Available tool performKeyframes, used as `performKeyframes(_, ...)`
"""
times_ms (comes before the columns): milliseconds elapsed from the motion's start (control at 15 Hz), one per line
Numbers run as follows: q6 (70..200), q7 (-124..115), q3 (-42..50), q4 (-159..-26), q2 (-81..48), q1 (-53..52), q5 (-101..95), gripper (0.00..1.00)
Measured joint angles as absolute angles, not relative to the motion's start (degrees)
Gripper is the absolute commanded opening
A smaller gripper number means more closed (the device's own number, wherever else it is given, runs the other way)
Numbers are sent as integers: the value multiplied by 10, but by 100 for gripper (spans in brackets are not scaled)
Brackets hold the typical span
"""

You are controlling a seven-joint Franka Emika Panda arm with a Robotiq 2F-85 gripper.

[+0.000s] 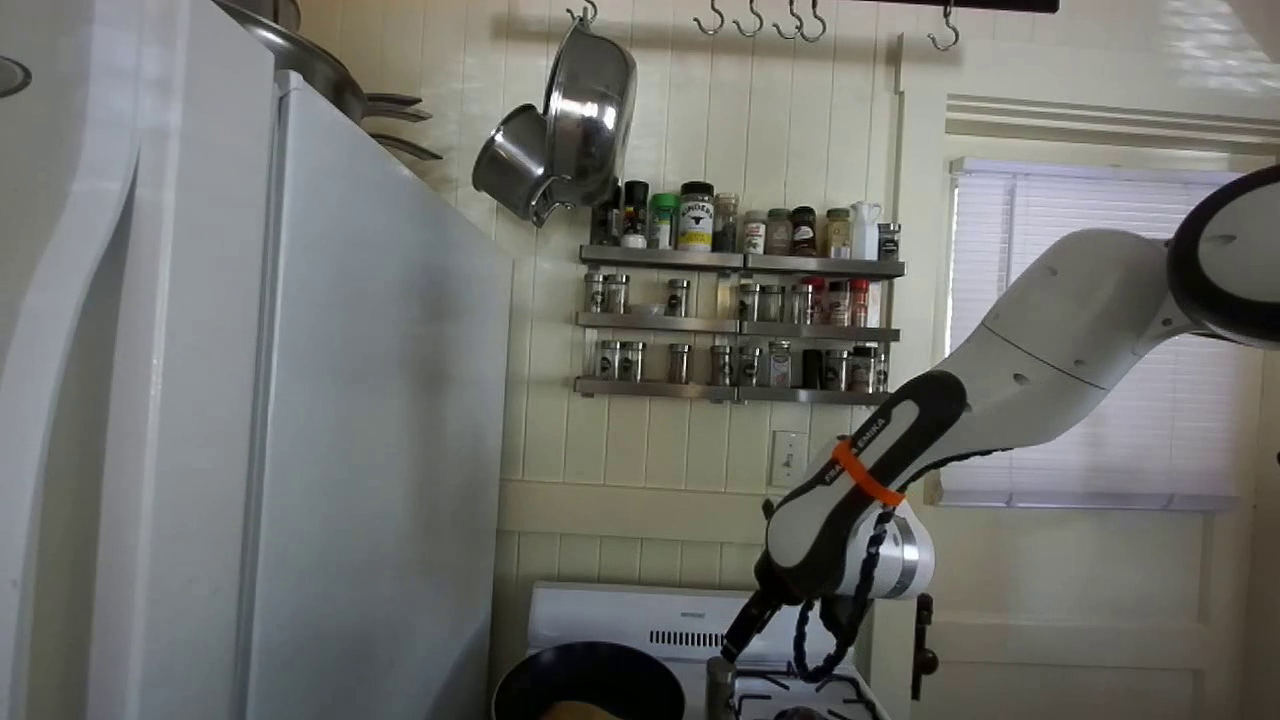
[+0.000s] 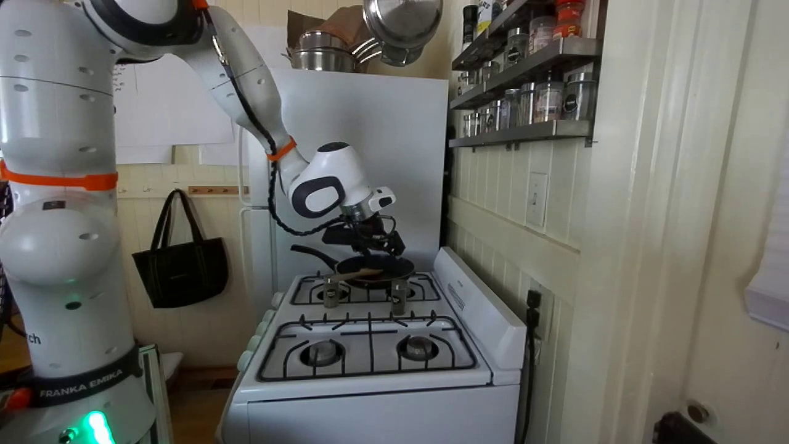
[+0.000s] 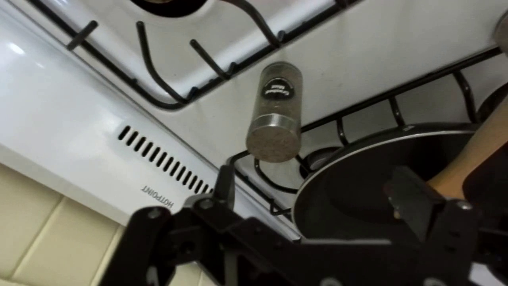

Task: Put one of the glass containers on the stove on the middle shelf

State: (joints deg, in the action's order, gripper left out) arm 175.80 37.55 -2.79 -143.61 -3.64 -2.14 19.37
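A glass jar with a silver lid and round black label [image 3: 277, 107] stands upright on the white stove [image 3: 79, 115]; both exterior views show the jar [image 1: 720, 690] [image 2: 399, 297]. A second glass jar [image 2: 331, 293] stands closer to the stove's knobs; part of it shows at the wrist view's right edge [image 3: 502, 33]. My gripper [image 3: 317, 186] is open and empty, tilted down above the stove [image 2: 382, 394], with the labelled jar ahead of its fingers and not between them. In an exterior view a fingertip appears close above the jar's lid. The middle shelf [image 1: 655, 322] [image 2: 567, 52] holds small jars.
A black frying pan [image 3: 357, 186] [image 1: 560, 670] with a wooden utensil [image 3: 456, 178] sits beside the jar, below my gripper. Black grates [image 2: 370, 373] and the back panel [image 2: 481, 314] are close by. The refrigerator [image 1: 380, 400] stands beside the stove. Hanging pots [image 1: 590, 110] are near the rack.
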Motion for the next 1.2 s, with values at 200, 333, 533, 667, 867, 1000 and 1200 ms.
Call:
performKeyframes(200, 1758, 415, -50, -1431, -45, -18, 241, 100)
performKeyframes(333, 1758, 418, -50, -1430, -45, -15, 242, 100)
performKeyframes(533, 1758, 422, -52, -1429, -45, -13, 246, 100)
performKeyframes(667, 1761, 455, -64, -1424, -46, -10, 277, 100)
performKeyframes(867, 1767, 525, -93, -1416, -51, 0, 350, 100)
performKeyframes(1000, 1782, 569, -108, -1413, -58, 10, 398, 100)
performKeyframes(1200, 1804, 630, -129, -1407, -72, 33, 461, 100)
